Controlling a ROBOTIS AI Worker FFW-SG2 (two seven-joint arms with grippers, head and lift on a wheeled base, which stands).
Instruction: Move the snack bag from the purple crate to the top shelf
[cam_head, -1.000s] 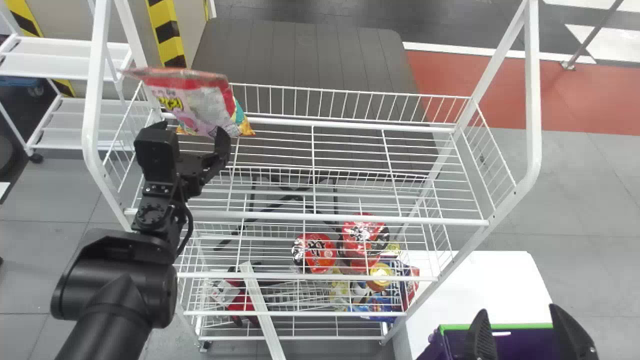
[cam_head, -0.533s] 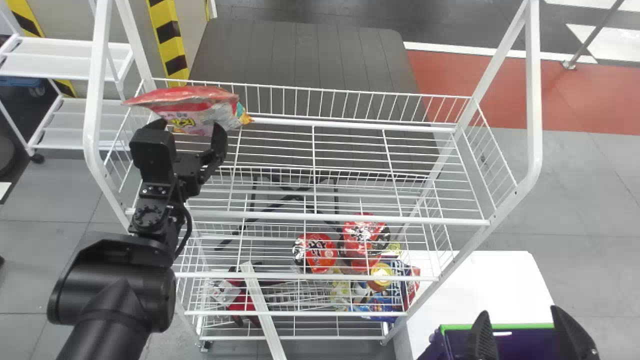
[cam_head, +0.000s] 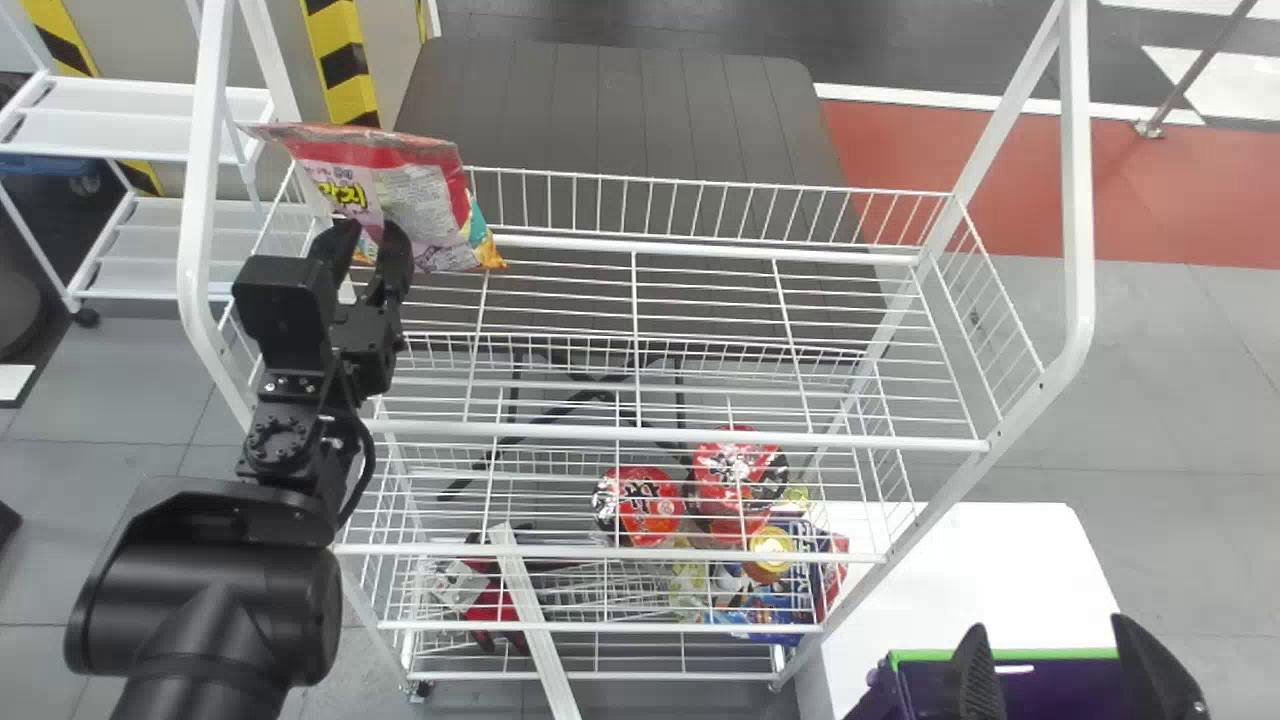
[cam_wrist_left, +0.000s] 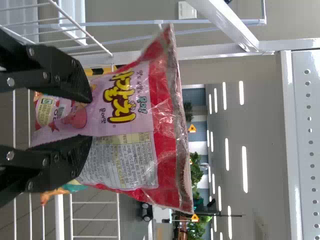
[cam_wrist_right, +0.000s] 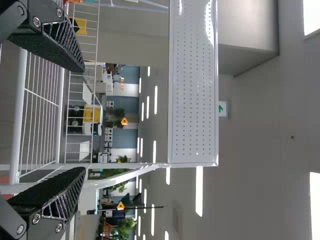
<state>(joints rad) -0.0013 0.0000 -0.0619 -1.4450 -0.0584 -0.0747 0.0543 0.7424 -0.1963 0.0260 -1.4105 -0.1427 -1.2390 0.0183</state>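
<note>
Head view: snack bag (cam_head: 415, 195) is at the rear left corner of the top shelf (cam_head: 640, 437). Printed face toward the robot, seal up, seal line running roughly left-right. Seal-to-base axis near upright; can't tell which dimension is longer. Left gripper (cam_head: 370, 232) is at the bag's near face, fingers partly apart. Its arm comes in over the front rail, close by the left post (cam_head: 205, 200). Rear wire rail (cam_head: 700, 210) runs behind the bag. Lower down: red round packages (cam_head: 638, 505), other packs beside them, white strip (cam_head: 535, 620) slanting. Right gripper (cam_head: 1048, 628) is parked at bottom right over the purple crate (cam_head: 1060, 690), fingers wide apart. White table (cam_head: 980, 560) under the crate.

Left wrist view: fingertips overlap the bag, pink panel showing between them. Contact looks likely; can't confirm a firm clamp. Seal points up and away from the gripper, plastic creased. Shelf wires near the base.

Right wrist view: nothing between the fingers. Basket wires and a perforated white panel (cam_wrist_right: 194, 90) beyond.
</note>
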